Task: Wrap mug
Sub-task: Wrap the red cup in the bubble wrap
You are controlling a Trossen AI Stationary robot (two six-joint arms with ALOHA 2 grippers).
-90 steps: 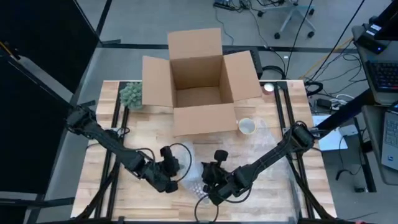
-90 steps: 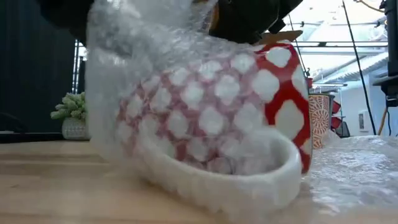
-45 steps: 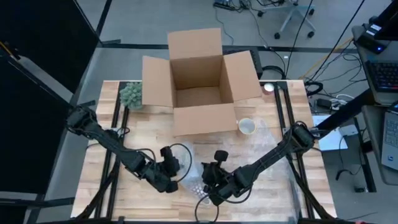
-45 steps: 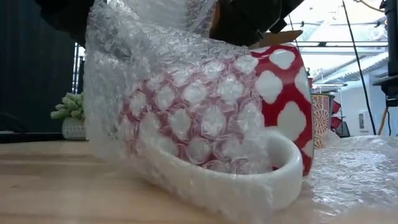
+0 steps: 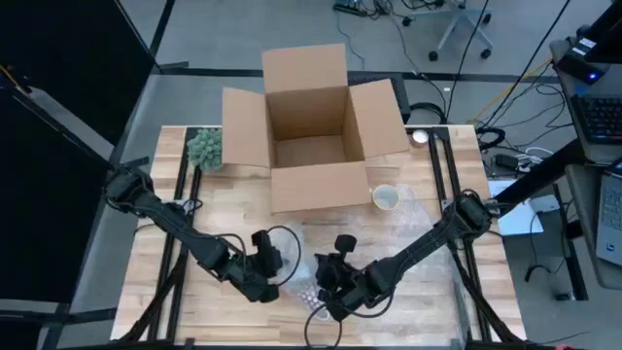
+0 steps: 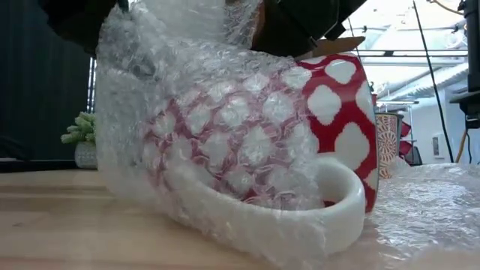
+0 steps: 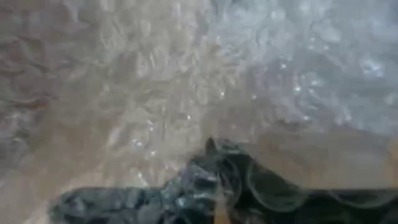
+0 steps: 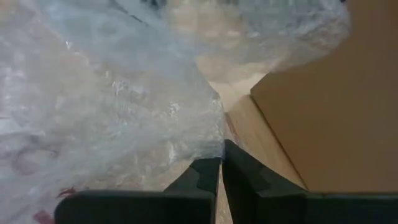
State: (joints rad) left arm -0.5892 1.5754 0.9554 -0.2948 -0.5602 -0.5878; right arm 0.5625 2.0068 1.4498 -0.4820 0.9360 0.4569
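Grey concrete floor (image 5: 224, 24) surrounding light wooden slatted tabletop (image 5: 151, 243). Black curtain (image 5: 58, 146) hanging along one side. White swivel office chair (image 5: 457, 19) standing beyond. Black cables (image 5: 389, 12) trailing across floor. Bright ceiling light (image 6: 405, 15) glowing overhead.

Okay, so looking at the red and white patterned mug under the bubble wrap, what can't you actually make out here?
- Left gripper: in the left wrist view, clear bubble wrap covers it, hiding how its fingers stand.
- Red and white patterned mug: in the low view, wrap veils most of its body; only one end shows bare.
- High view: both wrists crowd over the mug, hiding it.
- Right gripper: pinches the wrap's edge; what is beyond is blurred.
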